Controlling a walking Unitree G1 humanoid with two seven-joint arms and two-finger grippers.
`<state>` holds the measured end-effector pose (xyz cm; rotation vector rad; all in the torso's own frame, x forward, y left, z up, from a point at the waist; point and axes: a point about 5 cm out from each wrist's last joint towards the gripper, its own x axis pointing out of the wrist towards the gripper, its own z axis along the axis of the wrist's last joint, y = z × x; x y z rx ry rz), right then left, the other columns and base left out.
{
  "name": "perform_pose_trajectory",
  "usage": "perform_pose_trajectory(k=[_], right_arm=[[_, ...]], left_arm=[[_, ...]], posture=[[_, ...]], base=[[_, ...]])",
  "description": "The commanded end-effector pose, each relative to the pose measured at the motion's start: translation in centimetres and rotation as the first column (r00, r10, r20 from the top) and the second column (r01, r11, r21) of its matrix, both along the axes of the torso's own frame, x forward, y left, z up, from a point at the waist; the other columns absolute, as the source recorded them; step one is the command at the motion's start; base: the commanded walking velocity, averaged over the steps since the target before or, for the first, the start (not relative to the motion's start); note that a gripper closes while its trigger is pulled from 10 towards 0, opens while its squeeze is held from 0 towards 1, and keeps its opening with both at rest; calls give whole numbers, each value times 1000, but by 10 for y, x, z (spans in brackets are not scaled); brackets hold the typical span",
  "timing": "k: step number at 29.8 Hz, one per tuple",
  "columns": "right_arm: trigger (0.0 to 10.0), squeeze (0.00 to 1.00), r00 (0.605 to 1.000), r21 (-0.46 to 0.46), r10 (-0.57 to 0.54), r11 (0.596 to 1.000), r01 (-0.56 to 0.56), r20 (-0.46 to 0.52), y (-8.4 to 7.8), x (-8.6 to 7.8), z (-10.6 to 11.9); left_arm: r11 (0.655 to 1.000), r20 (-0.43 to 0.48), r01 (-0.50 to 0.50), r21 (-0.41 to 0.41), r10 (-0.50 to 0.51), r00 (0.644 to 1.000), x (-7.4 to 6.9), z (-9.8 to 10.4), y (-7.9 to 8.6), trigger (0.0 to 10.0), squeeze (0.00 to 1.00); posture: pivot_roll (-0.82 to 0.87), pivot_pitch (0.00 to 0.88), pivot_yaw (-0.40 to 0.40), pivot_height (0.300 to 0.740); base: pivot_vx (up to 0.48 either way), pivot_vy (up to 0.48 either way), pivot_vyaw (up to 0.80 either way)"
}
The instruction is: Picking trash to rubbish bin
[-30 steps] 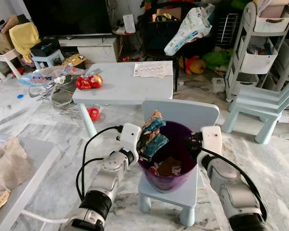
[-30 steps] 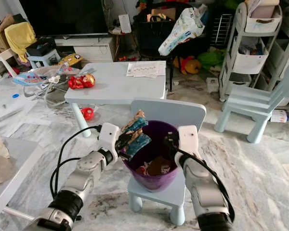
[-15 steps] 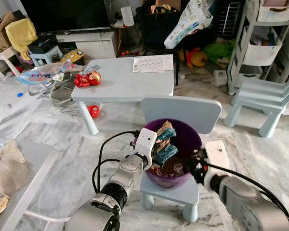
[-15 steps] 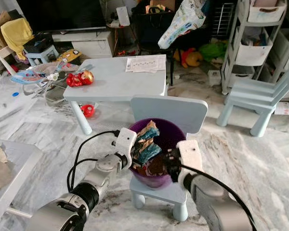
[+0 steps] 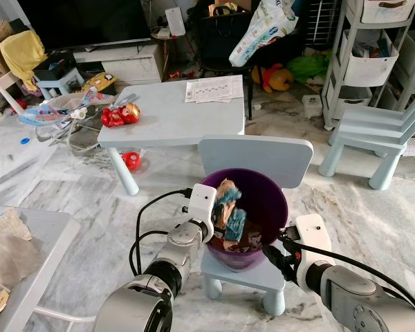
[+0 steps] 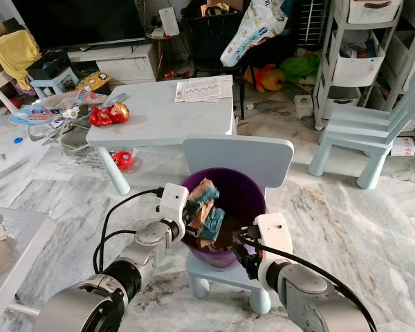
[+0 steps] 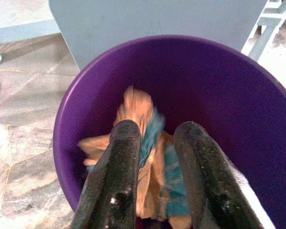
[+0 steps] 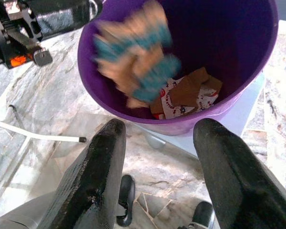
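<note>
We have just let go of a wrapper [image 5: 227,211] inside the purple bin [image 5: 272,200].

The crumpled tan and teal wrapper is dropping inside the bin's mouth, above other trash [image 8: 188,95] lying at the bottom. Our left gripper [image 7: 155,157] is reaching over the near rim, its two black fingers [image 7: 121,157] open, the wrapper dropping away from them. Our right gripper [image 8: 155,181] is hanging just outside the bin, low by the chair's seat edge, its fingers spread wide apart and gripping nothing. The bin is standing on a small pale chair [image 5: 254,153]. Behind the chair a low table [image 5: 173,117] is carrying a red toy [image 5: 121,115] and papers [image 5: 213,88]. A second pale chair [image 5: 379,135] is standing on our right.
</note>
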<state>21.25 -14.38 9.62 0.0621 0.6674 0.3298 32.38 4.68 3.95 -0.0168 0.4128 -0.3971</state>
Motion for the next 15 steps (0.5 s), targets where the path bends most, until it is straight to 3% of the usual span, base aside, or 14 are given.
perform_pose_trajectory(k=[1, 5, 8, 12, 13, 15], right_arm=[[10000, 0, 1000, 6, 13, 1000, -13, 16, 4, 0, 6], [10000, 0, 1000, 4, 9, 1000, -9, 16, 3, 1, 7], [10000, 0, 999, -20, -4, 1000, 5, 43, 0, 6, 6], [10000, 0, 989, -45, -9, 999, 16, 151, 2, 21, 12], [10000, 0, 981, -47, -13, 999, 22, 193, 4, 29, 16], [10000, 0, 976, -60, -2, 998, 16, 220, 6, 33, 18]], left_arm=[[1000, 3, -6, -19, 6, 1000, 2, 4, -4, 10000, 1000], [999, 6, 0, -33, 0, 1000, 3, 6, -6, 10000, 1000], [1000, 59, 4, -24, -2, 998, 9, 13, -2, 10000, 1000], [995, 161, -101, -7, 101, 982, 26, 30, 30, 10000, 1000], [987, 220, -161, -9, 159, 962, 34, 40, 50, 10000, 1000], [982, 269, -188, -16, 186, 945, 39, 49, 62, 10000, 1000]], posture=[[-226, 67, 151, 740], [-222, 66, 150, 740], [-205, 63, 146, 740], [-166, 54, 135, 740], [-149, 50, 130, 740], [-134, 46, 126, 740]], base=[[0, 0, 0], [0, 0, 0], [0, 0, 0], [0, 0, 0], [0, 0, 0], [0, 0, 0]])
